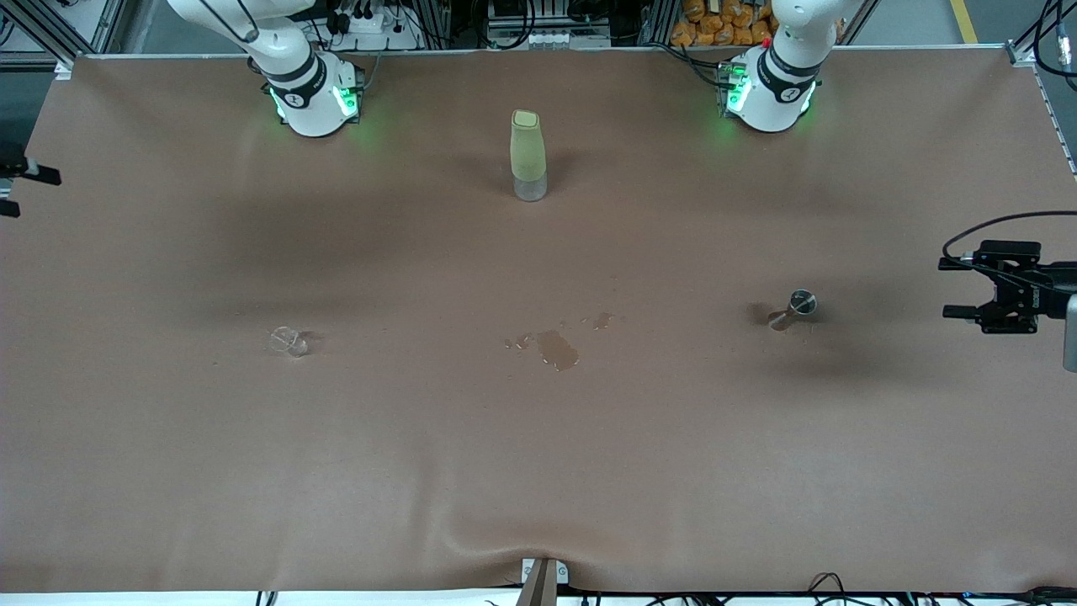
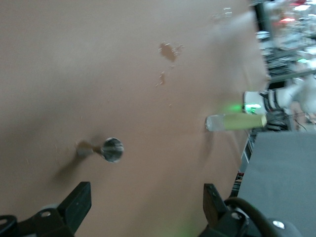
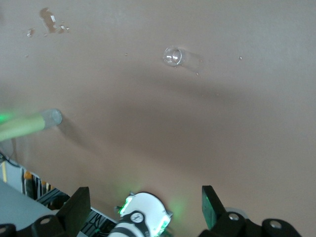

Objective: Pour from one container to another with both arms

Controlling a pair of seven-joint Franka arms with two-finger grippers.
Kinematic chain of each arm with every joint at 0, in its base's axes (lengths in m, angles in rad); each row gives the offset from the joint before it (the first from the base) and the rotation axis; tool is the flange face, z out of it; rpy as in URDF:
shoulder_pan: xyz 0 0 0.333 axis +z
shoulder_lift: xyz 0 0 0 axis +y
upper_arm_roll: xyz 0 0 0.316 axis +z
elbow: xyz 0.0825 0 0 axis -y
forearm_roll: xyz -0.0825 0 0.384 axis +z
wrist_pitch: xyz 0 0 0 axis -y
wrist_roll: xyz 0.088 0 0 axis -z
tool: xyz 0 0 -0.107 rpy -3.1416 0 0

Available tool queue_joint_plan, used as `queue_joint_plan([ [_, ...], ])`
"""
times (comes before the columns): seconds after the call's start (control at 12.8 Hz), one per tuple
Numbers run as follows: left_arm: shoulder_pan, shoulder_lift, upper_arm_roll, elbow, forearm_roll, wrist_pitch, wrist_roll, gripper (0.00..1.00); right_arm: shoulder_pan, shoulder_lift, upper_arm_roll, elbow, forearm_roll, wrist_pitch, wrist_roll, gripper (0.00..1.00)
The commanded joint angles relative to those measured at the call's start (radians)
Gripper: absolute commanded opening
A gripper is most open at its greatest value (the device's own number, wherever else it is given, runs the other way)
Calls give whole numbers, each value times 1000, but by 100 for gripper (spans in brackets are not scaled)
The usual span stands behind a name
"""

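A bottle [image 1: 528,156] with a pale green sleeve and clear base stands upright between the two arm bases; it also shows in both wrist views [image 2: 237,122] [image 3: 29,124]. A small metal measuring cup [image 1: 795,307] [image 2: 111,149] stands toward the left arm's end. A small clear glass [image 1: 290,341] [image 3: 172,56] sits toward the right arm's end. My left gripper [image 1: 957,288] [image 2: 146,205] hangs open and empty over the left arm's end of the table, apart from the metal cup. My right gripper [image 1: 23,192] [image 3: 145,207] is open and empty at the right arm's end, high above the table.
A small wet spill [image 1: 555,347] [image 2: 168,51] [image 3: 49,19] marks the brown table cover [image 1: 538,463] between the glass and the metal cup. The right arm's base [image 1: 313,99] [image 3: 143,215] and the left arm's base [image 1: 770,93] stand at the table's edge farthest from the front camera.
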Motion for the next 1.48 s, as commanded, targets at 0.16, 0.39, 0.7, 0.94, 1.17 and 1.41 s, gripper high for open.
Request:
queue_joint_plan([
  [0.16, -133, -143, 8, 20, 121, 2, -352, 100, -93, -75, 294, -8, -138, 1, 304, 100],
  [0.39, -243, -220, 8, 28, 298, 2, -507, 100, -257, -82, 531, -8, -228, 5, 389, 100],
  [0.7, -274, -249, 7, 28, 349, 18, -621, 100, -300, -81, 593, -8, -256, 8, 411, 100],
  [0.94, -390, -324, 119, -13, 400, 137, -566, 100, -239, -79, 562, -22, -322, 95, 397, 100],
  [1.17, -482, -369, 229, -55, 409, 140, -507, 100, -221, -98, 541, -60, -341, 223, 398, 100],
  [1.41, -492, -448, 258, -170, 418, 197, -564, 100, -224, -186, 527, -179, -324, 289, 404, 100],
])
